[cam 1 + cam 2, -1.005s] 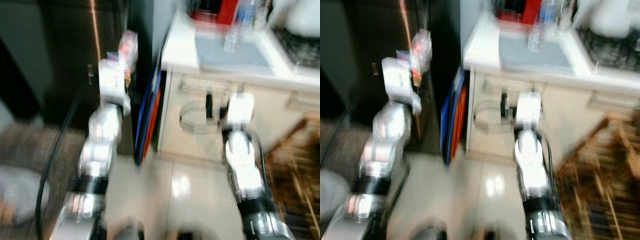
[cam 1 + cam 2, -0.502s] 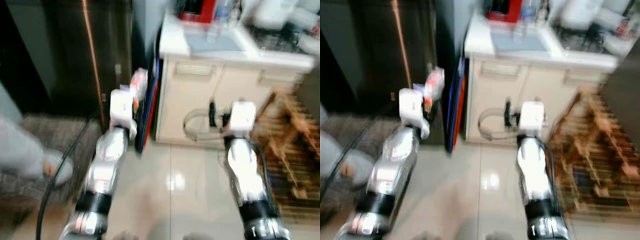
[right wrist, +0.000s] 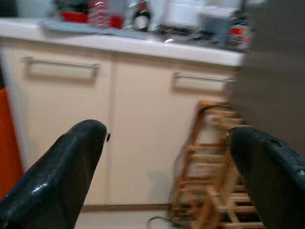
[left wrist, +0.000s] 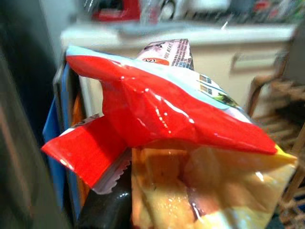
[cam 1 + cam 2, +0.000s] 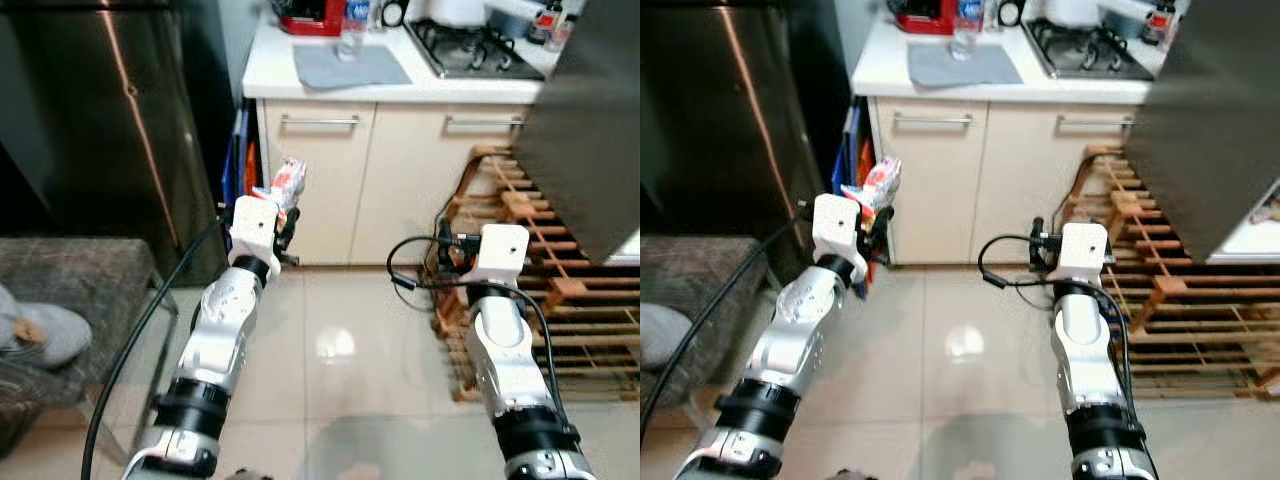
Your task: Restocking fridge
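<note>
the left gripper (image 5: 287, 215) is clamped on a red and yellow snack packet (image 4: 167, 129), holding it up at about counter height in front of the robot. in the left wrist view one black finger (image 4: 107, 210) shows under the packet's lower edge, and the crinkled red top flap folds over a clear yellow part through which pale pieces of food can be seen. in the head views the packet (image 5: 285, 185) sticks up above the white wrist block, tilted toward the cabinets.

the right gripper (image 3: 167, 176) hangs with nothing in it, its two black fingers (image 3: 62, 167) spread wide apart, pointing toward the cream cabinet doors (image 3: 119, 124). its arm (image 5: 1080, 330) reaches forward on the robot's right, with a black cable (image 5: 1005, 265) looping beside the wrist.

ahead stands a white counter (image 5: 300, 80) with a grey mat (image 5: 350, 65), a clear water bottle (image 5: 352, 18), a red appliance (image 5: 312, 15) and a gas hob (image 5: 475, 50). left of the cabinets is a tall dark steel fridge (image 5: 110, 130), its door closed, with blue and orange flat boards (image 5: 240, 165) wedged in the gap between them. a wooden rack (image 5: 540, 260) stands on the glossy tiled floor (image 5: 340, 350) to the right, below a dark panel (image 5: 590, 120). a grey seat stands at the left, and a person's foot in a grey slipper (image 5: 40, 335) rests on it.
</note>
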Available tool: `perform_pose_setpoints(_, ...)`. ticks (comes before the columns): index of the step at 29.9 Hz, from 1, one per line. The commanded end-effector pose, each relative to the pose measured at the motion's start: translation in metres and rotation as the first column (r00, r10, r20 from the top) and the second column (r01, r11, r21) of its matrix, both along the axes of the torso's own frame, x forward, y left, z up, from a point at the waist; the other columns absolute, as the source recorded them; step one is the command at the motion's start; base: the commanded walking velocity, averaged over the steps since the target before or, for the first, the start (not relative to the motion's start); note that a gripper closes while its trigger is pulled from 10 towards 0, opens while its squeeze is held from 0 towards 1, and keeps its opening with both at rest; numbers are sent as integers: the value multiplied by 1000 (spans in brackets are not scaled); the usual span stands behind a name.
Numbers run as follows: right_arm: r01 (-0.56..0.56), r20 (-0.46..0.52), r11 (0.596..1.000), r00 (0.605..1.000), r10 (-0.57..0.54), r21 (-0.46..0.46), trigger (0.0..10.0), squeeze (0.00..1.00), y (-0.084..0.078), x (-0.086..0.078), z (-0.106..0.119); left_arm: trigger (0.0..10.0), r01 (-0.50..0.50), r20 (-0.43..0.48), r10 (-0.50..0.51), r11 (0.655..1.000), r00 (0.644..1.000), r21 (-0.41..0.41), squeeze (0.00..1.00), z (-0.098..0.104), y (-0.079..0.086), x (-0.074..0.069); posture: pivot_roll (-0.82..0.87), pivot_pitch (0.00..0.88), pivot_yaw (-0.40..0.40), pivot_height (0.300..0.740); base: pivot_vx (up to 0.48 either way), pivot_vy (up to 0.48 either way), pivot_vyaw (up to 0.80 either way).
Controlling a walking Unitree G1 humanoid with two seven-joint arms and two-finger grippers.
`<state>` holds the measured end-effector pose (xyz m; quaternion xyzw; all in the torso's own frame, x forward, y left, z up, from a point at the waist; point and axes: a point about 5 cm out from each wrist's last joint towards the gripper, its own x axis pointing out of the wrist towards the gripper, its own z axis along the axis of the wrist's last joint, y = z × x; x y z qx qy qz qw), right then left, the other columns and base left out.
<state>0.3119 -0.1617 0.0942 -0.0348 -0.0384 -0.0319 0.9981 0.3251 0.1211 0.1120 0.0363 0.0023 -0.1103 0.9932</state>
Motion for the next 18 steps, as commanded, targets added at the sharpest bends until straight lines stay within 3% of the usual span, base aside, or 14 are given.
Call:
perform_pose_setpoints(1, -11, 5, 1000, 1000, 11, -23, 10000, 51, -2, 0, 1, 10000, 1, 35, -1, 1000, 999, 1, 0, 7, -2, 2, -140, 0, -3, 740, 0, -454, 0)
perform_pose_setpoints(18, -37, -22, 999, 999, 37, -26, 10000, 51, 1, 0, -6, 10000, 13, 34, -13, 1000, 999, 6, 0, 6, -3, 9, -147, 0, 6, 740, 0, -453, 0)
